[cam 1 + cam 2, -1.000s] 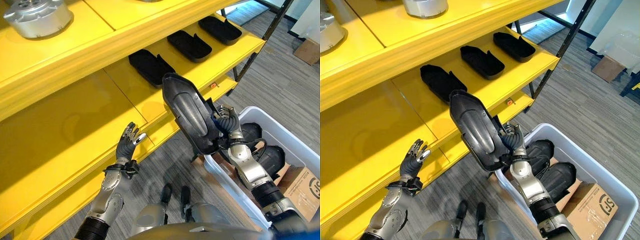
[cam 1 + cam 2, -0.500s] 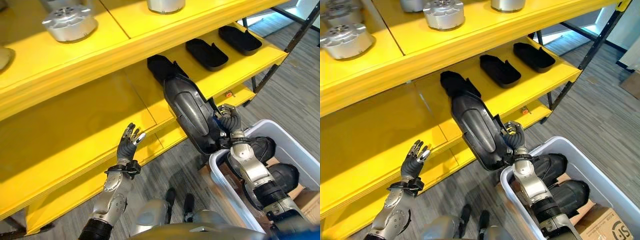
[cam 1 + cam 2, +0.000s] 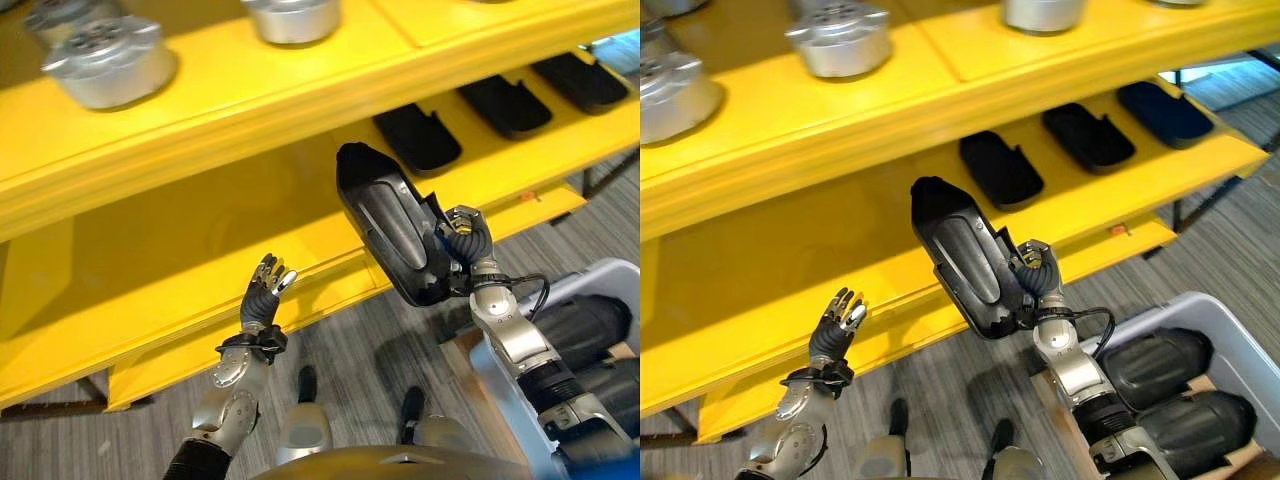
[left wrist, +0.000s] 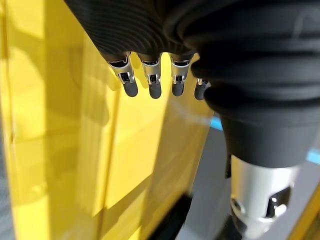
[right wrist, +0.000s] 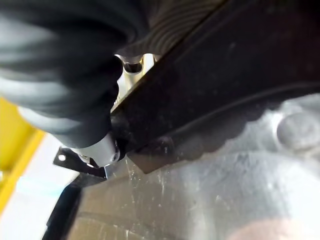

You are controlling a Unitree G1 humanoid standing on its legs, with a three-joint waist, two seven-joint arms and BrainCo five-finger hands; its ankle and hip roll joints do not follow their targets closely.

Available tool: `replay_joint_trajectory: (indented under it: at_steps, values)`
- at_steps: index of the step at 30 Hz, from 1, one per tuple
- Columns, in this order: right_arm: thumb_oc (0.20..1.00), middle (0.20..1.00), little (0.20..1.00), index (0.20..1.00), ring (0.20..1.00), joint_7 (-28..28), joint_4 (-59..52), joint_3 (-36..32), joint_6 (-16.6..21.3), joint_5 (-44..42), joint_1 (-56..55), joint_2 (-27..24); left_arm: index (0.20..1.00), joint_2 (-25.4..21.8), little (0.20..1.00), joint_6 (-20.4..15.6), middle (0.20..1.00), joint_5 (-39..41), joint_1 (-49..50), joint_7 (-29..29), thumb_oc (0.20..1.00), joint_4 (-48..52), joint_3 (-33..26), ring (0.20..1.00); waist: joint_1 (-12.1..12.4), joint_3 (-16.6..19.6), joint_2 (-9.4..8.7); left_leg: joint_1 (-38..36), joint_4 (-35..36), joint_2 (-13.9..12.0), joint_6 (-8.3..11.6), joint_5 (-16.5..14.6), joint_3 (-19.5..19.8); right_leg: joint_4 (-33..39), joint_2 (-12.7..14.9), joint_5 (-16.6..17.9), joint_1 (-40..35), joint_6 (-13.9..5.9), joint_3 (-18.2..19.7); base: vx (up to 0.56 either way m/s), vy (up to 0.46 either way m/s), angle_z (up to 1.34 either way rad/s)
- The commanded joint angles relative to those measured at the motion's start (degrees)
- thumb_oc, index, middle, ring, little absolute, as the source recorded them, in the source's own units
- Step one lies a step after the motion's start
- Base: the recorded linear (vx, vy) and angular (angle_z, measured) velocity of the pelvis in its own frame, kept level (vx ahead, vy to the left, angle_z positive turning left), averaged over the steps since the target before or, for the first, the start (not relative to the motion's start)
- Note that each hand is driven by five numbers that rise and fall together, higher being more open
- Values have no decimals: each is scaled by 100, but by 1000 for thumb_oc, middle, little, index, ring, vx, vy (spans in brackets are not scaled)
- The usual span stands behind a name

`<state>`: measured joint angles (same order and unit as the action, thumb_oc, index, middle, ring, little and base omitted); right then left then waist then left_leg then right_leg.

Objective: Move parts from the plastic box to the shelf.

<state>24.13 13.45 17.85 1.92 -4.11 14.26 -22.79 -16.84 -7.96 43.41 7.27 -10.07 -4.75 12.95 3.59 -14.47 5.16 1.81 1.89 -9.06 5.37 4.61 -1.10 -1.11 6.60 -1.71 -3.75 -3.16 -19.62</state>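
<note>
My right hand [image 3: 468, 238] is shut on a long black moulded part [image 3: 388, 232] and holds it tilted in the air, its far end over the middle board of the yellow shelf [image 3: 300, 270]. In the right wrist view the dark part [image 5: 230, 85] lies close against the hand. Three like black parts [image 3: 1000, 168] [image 3: 1087, 135] [image 3: 1165, 112] lie in a row on the middle shelf board to the right. The plastic box [image 3: 612, 270] stands on the floor at the lower right with more dark parts [image 3: 1155, 365] in it. My left hand [image 3: 265, 295] is raised before the shelf edge, open and empty, its fingers [image 4: 150, 86] straight.
Silver round metal parts [image 3: 105, 70] [image 3: 290, 15] stand on the upper shelf board. The middle board left of the black parts is bare yellow [image 3: 200, 230]. A lower yellow board [image 3: 180, 350] juts out beneath it over grey floor.
The camera has swung, shifting the whole picture. My right hand still holds the black part and has moved it a little along the middle shelf's edge. The left hand stays raised and open.
</note>
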Motion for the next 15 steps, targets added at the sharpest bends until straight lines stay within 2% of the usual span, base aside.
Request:
replay_joint_trajectory:
  at_steps: [1,2,3,4,6,7,9,15]
  values:
    - [200,200,200,200,200,37,-177,-15,250,203,436,156,1000,-257,1000,-305,1000,59,185,-10,1000,411,-235,1000,163,285,-460,335,-442,-7,-47,-159,43,-199,281,-553,-270,-172,114,113,193,22]
    - [200,200,200,200,200,37,-175,-15,251,204,439,159,1000,-259,1000,-304,1000,60,186,-10,1000,412,-237,1000,162,287,-465,344,-455,-1,-51,-166,43,-199,287,-553,-268,-175,113,67,151,15]
    - [200,200,200,200,200,29,-98,22,244,198,572,209,1000,-339,1000,-331,1000,39,174,-17,1000,504,-265,1000,266,256,-518,515,-638,142,-103,-270,52,-168,408,-509,-270,-241,49,49,110,11]
    - [200,200,200,200,200,29,-98,22,244,198,572,210,1000,-339,1000,-331,1000,39,174,-17,1000,504,-265,1000,265,258,-518,518,-640,142,-103,-271,53,-169,408,-509,-268,-241,48,56,203,23]
    - [200,200,200,200,200,53,51,92,220,198,918,229,1000,-482,1000,-371,1000,3,78,-33,1000,608,-225,1000,422,164,-584,844,-844,323,-147,-351,101,-123,559,-433,-175,-329,-53,9,126,26]
    - [200,200,200,200,200,54,57,91,222,197,925,231,1000,-484,1000,-370,1000,3,75,-34,1000,609,-226,1000,416,169,-586,861,-856,327,-149,-355,107,-123,561,-433,-167,-331,-59,-7,64,21]
    - [200,200,200,200,200,141,347,165,198,167,1374,280,1000,-550,1000,-401,1000,18,-26,-37,1000,672,-130,1000,582,71,-593,1140,-956,453,-178,-379,180,-80,665,-363,-64,-383,-185,-7,92,35]
    - [200,200,200,200,200,348,916,136,201,-90,1956,341,1000,-654,1000,-468,1000,8,-184,-104,1000,810,-5,1000,831,-194,-575,1568,-1088,638,-209,-396,329,-86,761,-311,127,-438,-388,-16,55,27]
